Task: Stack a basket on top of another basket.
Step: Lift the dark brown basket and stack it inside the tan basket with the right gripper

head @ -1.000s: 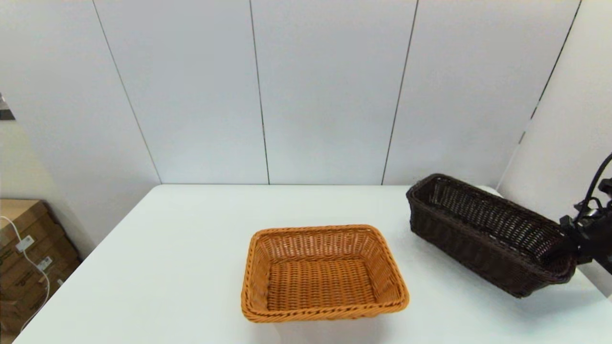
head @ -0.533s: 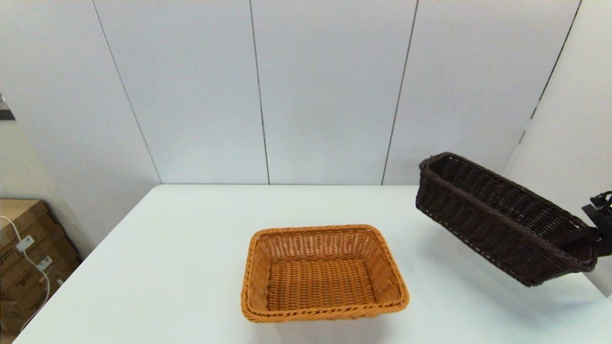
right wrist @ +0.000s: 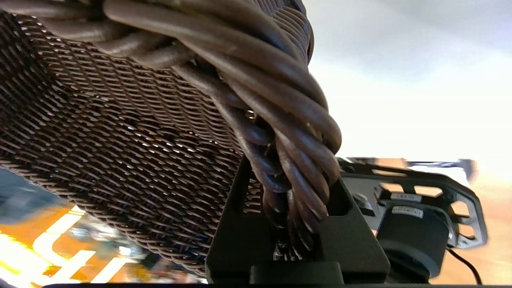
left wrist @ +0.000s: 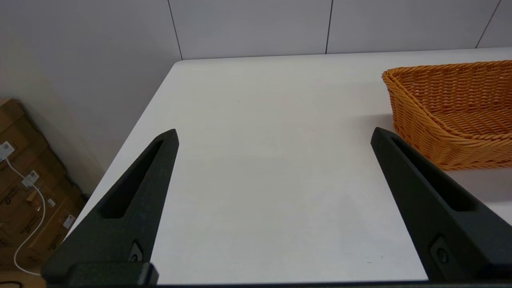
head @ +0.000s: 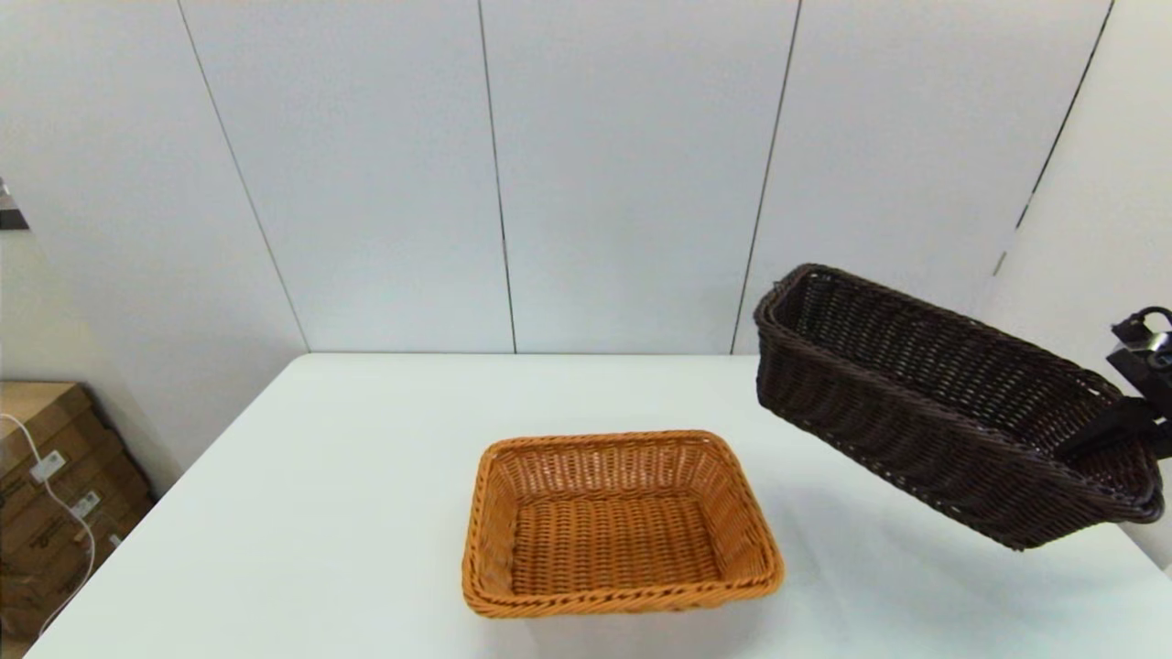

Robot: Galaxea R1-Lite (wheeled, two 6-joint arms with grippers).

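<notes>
Bench point(head: 366, 513) first: a white surface under everything, with the orange-tan basket point(head: 618, 526) sitting flat on it, mouth up and nothing inside. Taking that basket as the landmark, the dark brown basket point(head: 934, 412) hangs in the air off to its right and higher, clear of the bench and well apart from it, tilted so that the end nearest the landmark rides up while the gripped end sags. The right gripper point(head: 1122, 428) is at that far end, clamped on the braided rim; the right wrist view shows the two black fingers point(right wrist: 236, 228) pinching the thick rim braid point(right wrist: 280, 132) between them. The left gripper point(left wrist: 274, 140) is parked on the landmark's left side above bare bench, its fingers spread wide and holding nothing. The step in hand looks like the carry across. To do it well, the load should travel leftward at a height that keeps its low end above the landmark's rim, then be levelled and turned so the long sides match before descending. Since the hold is on one end only, the basket may swing or slip, so a slow move is wise. Release only once the dark base is nested and resting.
</notes>
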